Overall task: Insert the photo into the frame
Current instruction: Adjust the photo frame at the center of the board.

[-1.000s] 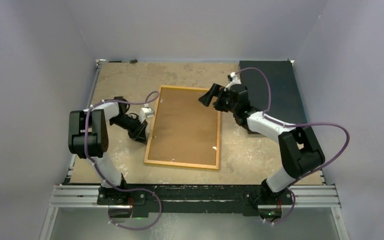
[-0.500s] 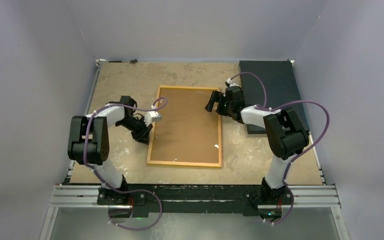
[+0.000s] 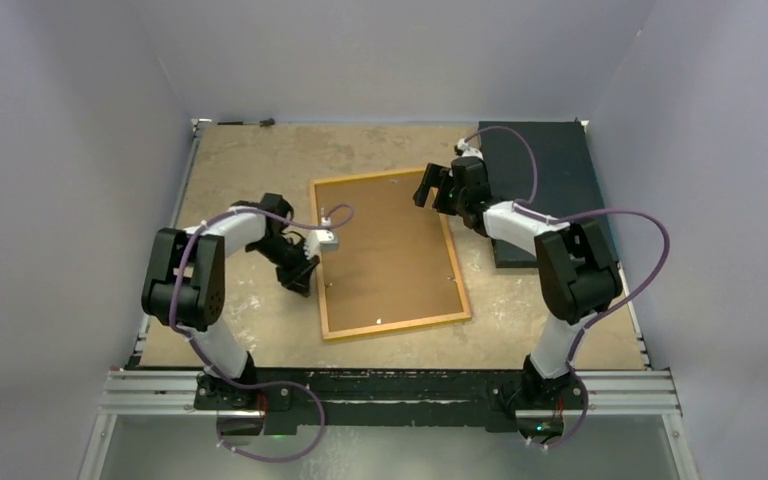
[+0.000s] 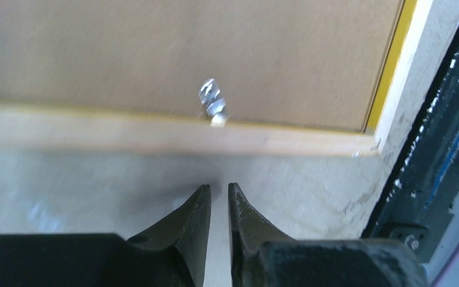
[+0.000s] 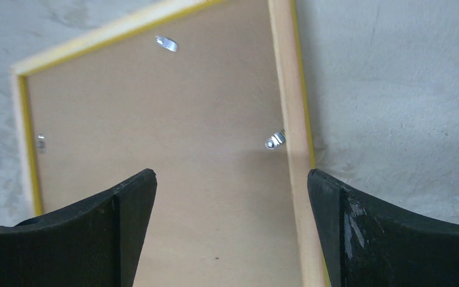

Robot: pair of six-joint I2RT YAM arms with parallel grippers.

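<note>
The frame (image 3: 396,326) lies face down on the table, light wood rails up, with the brown backing board (image 3: 385,245) in it. The photo is hidden. My left gripper (image 3: 309,278) sits low on the table just outside the frame's left rail (image 4: 155,134). Its fingers are nearly together and hold nothing (image 4: 219,188). A metal clip (image 4: 212,104) on that rail lies straight ahead of it. My right gripper (image 3: 430,190) hovers open over the frame's far right corner. Its fingers straddle the right rail (image 5: 290,89) and part of the backing board (image 5: 155,149), gripping nothing (image 5: 232,176).
A dark rectangular mat (image 3: 550,170) lies at the back right, beside the right arm. The table's black front rail (image 4: 436,149) runs close to the frame's near end. More metal clips (image 5: 274,141) sit along the frame's inner edge.
The frame has swung anticlockwise, its near end sliding to the right. My left gripper has moved right along with its left rail. The right gripper has drawn back toward the far right corner.
</note>
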